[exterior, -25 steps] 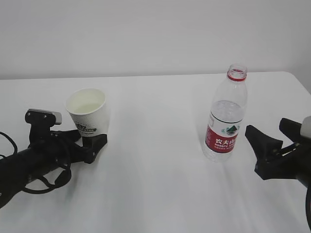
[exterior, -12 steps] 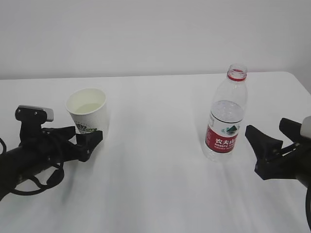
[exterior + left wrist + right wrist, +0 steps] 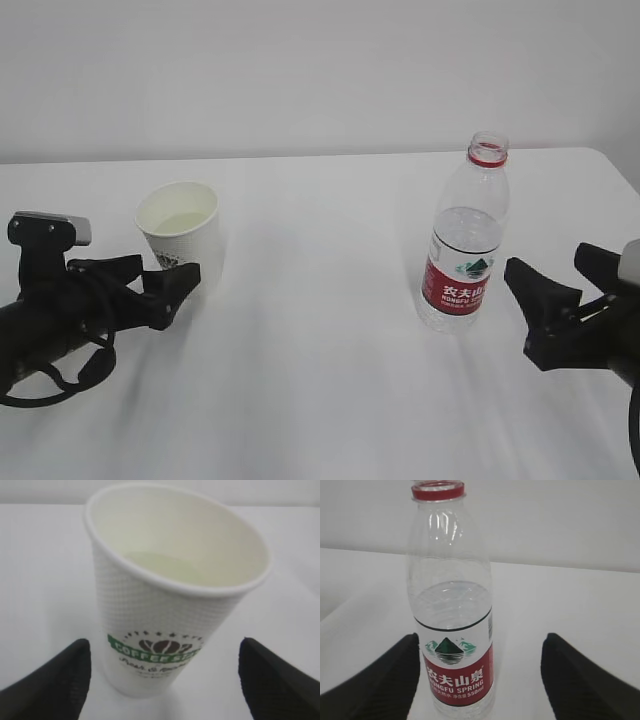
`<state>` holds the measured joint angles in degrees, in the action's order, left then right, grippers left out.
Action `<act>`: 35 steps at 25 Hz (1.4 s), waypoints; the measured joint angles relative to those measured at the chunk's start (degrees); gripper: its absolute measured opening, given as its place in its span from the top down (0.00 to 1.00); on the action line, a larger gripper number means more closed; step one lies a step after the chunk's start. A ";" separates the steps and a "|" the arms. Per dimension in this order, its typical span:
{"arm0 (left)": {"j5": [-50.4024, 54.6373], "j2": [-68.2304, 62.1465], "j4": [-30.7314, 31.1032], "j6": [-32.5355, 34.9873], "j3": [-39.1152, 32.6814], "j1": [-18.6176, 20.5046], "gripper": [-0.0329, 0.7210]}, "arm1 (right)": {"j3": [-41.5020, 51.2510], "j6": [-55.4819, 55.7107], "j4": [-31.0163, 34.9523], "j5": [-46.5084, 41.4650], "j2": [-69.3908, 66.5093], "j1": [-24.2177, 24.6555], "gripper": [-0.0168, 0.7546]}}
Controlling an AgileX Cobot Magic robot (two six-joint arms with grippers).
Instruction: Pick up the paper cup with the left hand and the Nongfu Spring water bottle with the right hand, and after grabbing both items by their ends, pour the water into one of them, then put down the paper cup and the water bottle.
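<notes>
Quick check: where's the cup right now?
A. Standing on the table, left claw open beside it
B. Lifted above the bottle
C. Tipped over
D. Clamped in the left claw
A: the cup stands upright on the table, with the left claw open and not gripping it.

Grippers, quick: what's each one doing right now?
Left gripper: open, empty, paper cup in front.
Right gripper: open, empty, water bottle in front.
</notes>
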<state>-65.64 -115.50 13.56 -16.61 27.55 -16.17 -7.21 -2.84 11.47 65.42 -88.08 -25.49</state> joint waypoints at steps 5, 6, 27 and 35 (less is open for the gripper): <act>0.00 2.41 0.00 0.00 -0.38 0.00 0.06 | 0.00 -1.11 -0.71 0.00 0.03 0.00 0.24; 0.00 3.00 0.00 0.00 -0.74 0.00 0.07 | 0.00 -1.30 -0.71 0.00 0.15 0.00 0.24; 10.41 27.04 -1.41 0.00 -7.34 0.00 0.11 | 0.34 -3.03 1.13 0.00 11.27 0.00 0.32; 21.66 38.14 -1.74 0.00 -7.62 0.00 0.12 | -3.36 -3.62 2.24 -8.70 17.05 0.00 0.32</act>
<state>-43.98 -77.36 11.82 -16.61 19.93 -16.17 -10.57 -6.46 13.71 56.72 -71.02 -25.49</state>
